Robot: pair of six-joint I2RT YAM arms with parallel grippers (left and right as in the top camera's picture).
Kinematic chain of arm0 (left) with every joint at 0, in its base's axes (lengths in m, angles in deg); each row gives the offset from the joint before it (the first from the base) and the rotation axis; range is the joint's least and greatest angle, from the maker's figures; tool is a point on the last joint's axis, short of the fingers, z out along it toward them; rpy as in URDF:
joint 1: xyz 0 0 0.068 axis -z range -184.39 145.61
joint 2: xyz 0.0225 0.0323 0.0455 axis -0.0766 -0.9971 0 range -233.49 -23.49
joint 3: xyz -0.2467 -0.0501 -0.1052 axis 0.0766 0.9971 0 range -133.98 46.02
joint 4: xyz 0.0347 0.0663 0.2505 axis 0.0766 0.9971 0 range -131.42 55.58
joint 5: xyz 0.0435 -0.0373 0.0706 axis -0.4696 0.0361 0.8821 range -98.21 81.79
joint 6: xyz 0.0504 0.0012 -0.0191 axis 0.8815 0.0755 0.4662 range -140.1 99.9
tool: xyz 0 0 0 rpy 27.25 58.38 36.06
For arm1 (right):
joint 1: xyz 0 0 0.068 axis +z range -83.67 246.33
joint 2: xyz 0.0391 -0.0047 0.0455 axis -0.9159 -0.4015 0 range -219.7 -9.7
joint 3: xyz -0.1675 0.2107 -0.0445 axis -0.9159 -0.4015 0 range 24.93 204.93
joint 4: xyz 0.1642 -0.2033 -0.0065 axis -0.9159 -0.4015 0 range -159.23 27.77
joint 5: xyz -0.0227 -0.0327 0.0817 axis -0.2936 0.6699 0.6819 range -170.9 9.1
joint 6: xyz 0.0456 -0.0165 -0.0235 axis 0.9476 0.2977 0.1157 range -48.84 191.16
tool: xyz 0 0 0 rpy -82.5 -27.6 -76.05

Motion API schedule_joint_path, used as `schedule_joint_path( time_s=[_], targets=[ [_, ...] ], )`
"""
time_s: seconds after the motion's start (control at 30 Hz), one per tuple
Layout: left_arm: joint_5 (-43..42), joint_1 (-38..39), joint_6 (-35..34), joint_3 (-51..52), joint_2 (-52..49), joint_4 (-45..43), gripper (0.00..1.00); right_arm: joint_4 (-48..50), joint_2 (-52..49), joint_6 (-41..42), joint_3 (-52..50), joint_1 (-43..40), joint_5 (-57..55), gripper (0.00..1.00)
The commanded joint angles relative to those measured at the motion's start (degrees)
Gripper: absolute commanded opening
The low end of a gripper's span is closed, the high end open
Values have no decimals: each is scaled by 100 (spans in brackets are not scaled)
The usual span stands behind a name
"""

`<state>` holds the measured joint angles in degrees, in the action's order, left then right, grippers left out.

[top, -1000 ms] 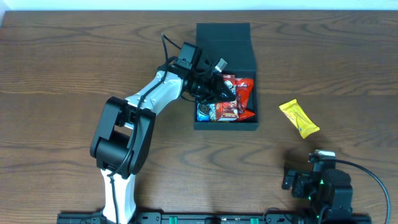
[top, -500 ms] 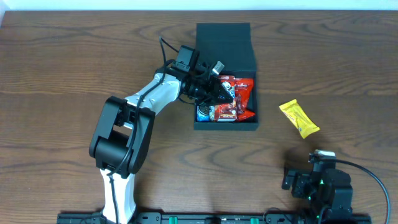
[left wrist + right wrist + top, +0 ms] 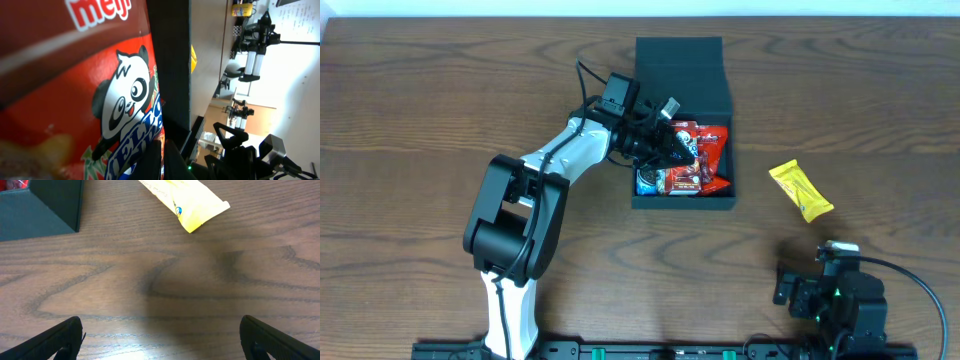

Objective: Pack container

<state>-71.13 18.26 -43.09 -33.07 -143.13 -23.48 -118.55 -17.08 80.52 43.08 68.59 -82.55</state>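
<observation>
The container (image 3: 682,204), a dark box with its flap lid (image 3: 682,75) open at the back, holds red snack packets (image 3: 713,150) and a blue one. My left gripper (image 3: 672,146) is inside the box, over the packets. In the left wrist view its fingers (image 3: 164,161) are pressed nearly together on the edge of a red panda packet (image 3: 100,90), beside the box's dark wall (image 3: 172,75). A yellow packet (image 3: 801,190) lies on the table right of the box. My right gripper (image 3: 160,342) is open and empty, low over the table, with the yellow packet (image 3: 185,200) ahead of it.
The right arm's base (image 3: 835,295) sits at the front right. The box's corner (image 3: 40,210) shows at the top left of the right wrist view. Bare wooden table lies between the box and the right gripper.
My left gripper has shifted slightly deeper into the box over the packets. The right arm and the yellow packet have not moved.
</observation>
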Motion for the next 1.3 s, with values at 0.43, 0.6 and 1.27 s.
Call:
schedule_joint_path(
  time_s=[0.43, 0.6, 1.27],
  targets=[
    [2059, 457, -37, 81, 2347, 706, 12, -20, 24, -87, -9, -31, 17, 99],
    [4105, 833, -42, 81, 2765, 1725, 38, -20, 24, -87, -9, -31, 17, 99],
    [6502, 887, 623, 1770, 5615, 3257, 95, -20, 24, -87, -9, -31, 17, 99]
  ],
)
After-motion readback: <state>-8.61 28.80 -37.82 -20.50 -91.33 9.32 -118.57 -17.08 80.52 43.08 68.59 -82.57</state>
